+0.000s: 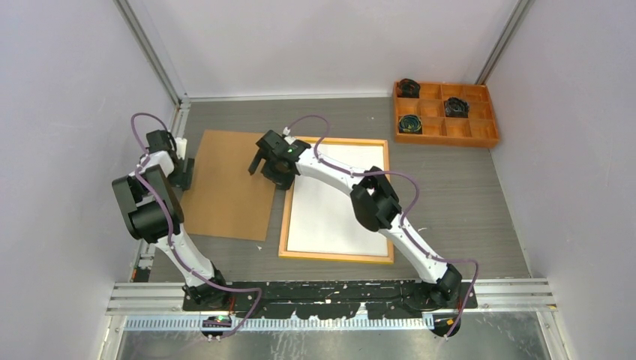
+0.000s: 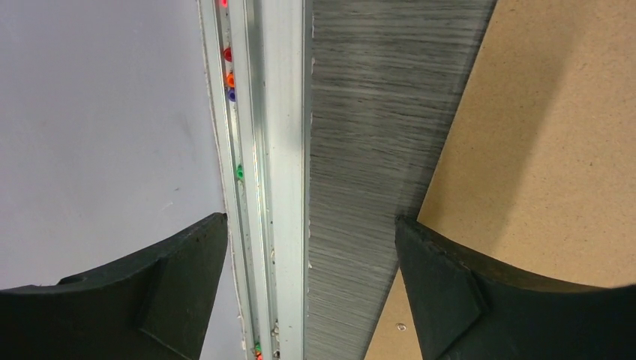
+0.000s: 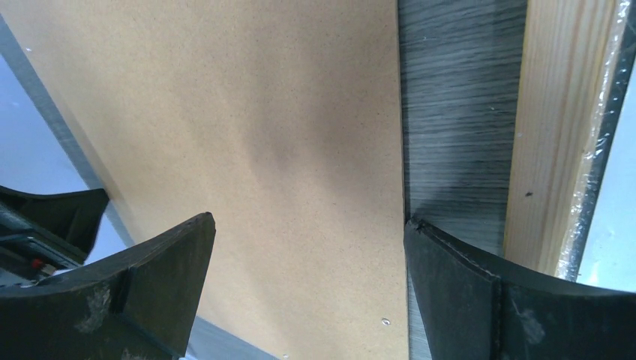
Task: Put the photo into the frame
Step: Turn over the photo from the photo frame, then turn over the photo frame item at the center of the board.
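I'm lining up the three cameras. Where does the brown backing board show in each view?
Top external: the brown backing board lies flat left of centre, beside the frame.
Left wrist: it fills the right side.
Right wrist: it fills the left and centre.
Shared landmark: the grey wood-grain table, seen as a strip along the board's edge.

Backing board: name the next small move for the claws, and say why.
Probably lower the right claw and close on the backing board at its right edge, which sits between the open fingers. The left claw, open and empty, straddles the left edge. A white sheet already lies inside the frame, so the board likely goes on top next.
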`<state>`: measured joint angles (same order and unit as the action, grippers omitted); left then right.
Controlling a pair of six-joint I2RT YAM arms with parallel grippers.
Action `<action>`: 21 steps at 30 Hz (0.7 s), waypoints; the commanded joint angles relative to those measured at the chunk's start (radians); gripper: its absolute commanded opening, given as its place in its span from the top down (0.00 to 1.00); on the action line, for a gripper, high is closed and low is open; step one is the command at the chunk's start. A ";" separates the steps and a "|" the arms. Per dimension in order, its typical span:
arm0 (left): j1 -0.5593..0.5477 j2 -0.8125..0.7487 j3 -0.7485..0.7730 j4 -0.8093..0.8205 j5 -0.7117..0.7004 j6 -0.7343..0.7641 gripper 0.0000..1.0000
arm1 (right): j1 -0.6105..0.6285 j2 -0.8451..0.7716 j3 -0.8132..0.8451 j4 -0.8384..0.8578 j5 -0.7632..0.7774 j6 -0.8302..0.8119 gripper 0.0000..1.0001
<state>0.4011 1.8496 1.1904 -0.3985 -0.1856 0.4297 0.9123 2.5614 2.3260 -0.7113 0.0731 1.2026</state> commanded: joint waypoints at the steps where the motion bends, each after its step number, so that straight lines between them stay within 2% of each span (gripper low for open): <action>1: -0.018 0.041 -0.058 -0.202 0.155 0.028 0.15 | -0.001 -0.020 -0.091 0.224 -0.126 0.105 0.00; 11: -0.058 0.039 -0.071 -0.173 0.103 0.089 0.19 | -0.006 -0.198 -0.213 0.567 -0.279 0.183 0.00; 17: -0.087 0.025 -0.067 -0.179 0.088 0.111 0.19 | -0.003 -0.290 -0.306 0.664 -0.298 0.227 0.00; 21: -0.097 0.020 -0.070 -0.191 0.091 0.127 0.19 | -0.003 -0.352 -0.402 0.801 -0.314 0.279 0.00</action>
<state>0.3653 1.8496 1.1755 -0.3985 -0.2672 0.5827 0.8589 2.3718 1.9472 -0.2977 -0.0910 1.3445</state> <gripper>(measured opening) 0.807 0.998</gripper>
